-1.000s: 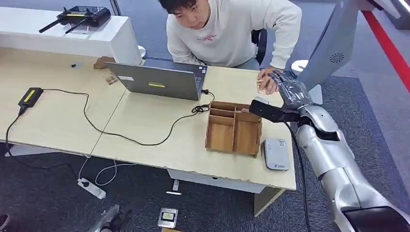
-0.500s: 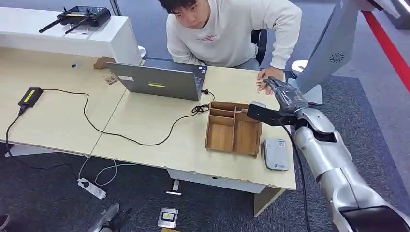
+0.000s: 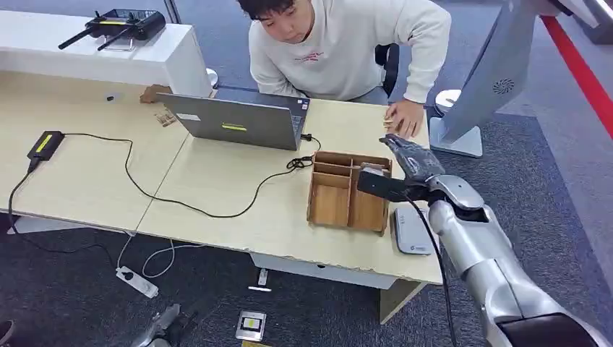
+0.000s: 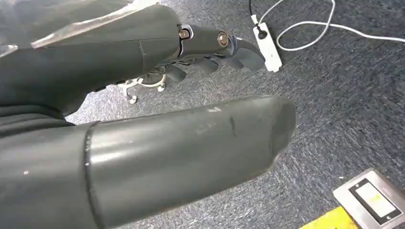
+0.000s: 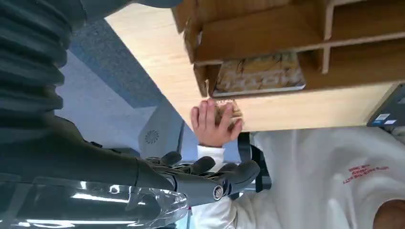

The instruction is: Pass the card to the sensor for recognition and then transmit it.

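The light wooden bench [image 3: 238, 210] spanned most of the head view, with a person in a white sweatshirt [image 3: 347, 43] leaning over its far edge. The robot's silver right arm [image 3: 491, 267] reached in from below at the right, and a grey monitor back [image 3: 488, 69] stood on its white base beyond the bench's right end. A grey laptop [image 3: 235, 121] sat open in front of the person, a black cable [image 3: 181, 199] trailing from it across the bench to a small black adapter [image 3: 45, 144] at the left.

Nearer the robot stood a wooden divided tray [image 3: 347, 194], and just beside it on the right lay the pale grey card sensor [image 3: 409, 231], partly covered by the forearm. The right hand [image 3: 412, 160] hovered above the tray's far right corner, its fingers [image 5: 205, 167] loosely curled and apart, gripping nothing that could be seen.

In the right wrist view, a stack of cards [image 5: 260, 75] lay in the tray's end compartment. Another card [image 5: 228, 112] rested on the bench just beyond the tray, under the person's hand [image 5: 212, 126], whose fingertips pressed on it.

The left hand [image 4: 143, 109] hung over the dark carpet [image 4: 344, 86], thumb extended and the darker fingers [image 4: 224, 52] bent but holding nothing. Below it lay a white power strip [image 4: 265, 43] and a small grey device [image 4: 370, 198] with a screen.
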### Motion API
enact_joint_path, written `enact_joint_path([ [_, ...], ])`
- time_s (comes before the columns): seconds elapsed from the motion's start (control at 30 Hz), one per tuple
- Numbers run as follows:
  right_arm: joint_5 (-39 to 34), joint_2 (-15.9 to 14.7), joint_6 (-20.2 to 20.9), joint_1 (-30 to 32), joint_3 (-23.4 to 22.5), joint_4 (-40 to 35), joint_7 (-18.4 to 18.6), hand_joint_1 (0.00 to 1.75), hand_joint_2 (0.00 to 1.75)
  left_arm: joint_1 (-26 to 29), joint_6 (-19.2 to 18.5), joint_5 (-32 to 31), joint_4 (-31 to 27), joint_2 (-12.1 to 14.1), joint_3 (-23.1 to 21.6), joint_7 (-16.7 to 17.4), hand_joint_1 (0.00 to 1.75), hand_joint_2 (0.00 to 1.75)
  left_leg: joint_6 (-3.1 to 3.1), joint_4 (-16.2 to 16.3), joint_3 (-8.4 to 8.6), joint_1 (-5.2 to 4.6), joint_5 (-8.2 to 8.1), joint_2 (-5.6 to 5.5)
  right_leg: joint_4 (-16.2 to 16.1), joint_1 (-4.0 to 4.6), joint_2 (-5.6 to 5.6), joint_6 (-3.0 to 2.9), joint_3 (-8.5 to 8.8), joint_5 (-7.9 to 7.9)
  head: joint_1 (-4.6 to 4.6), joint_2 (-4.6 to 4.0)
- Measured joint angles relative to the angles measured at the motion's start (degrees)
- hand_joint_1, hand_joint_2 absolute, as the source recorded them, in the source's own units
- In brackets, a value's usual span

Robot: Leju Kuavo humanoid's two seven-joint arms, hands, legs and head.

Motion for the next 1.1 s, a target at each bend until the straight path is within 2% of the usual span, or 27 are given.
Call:
enact_joint_path([
  [0.6, 0.44, 1.84, -0.02, 1.07, 0.09, 0.15, 0.31, 0.0, 1.75, -0.35, -0.59, -0.35, -0.02, 0.09, 0.0, -0.11, 0.0, 0.0, 0.0, 0.0, 0.0, 0.0, 0.0, 0.0, 0.0, 0.0, 0.0, 0.0, 0.01, 0.0, 0.0, 0.0],
  [0.77, 0.41, 2.71, 0.17, 1.07, 0.18, 0.11, -0.83, 0.0, 1.75, -0.44, -0.9, -0.68, -0.07, 0.17, 0.02, -0.17, 0.0, 0.0, 0.0, 0.0, 0.01, 0.0, 0.0, 0.0, 0.01, 0.0, 0.0, 0.0, 0.01, 0.0, 0.0, 0.0],
  [1.1, 0.39, 3.87, 0.24, 1.07, 0.18, 0.07, -0.87, 0.0, 1.75, -0.45, -0.94, -0.7, -0.11, 0.17, 0.11, -0.22, 0.0, 0.0, 0.0, 0.0, 0.0, 0.0, 0.0, 0.0, 0.01, 0.0, 0.0, 0.0, 0.01, 0.0, 0.0, 0.0],
])
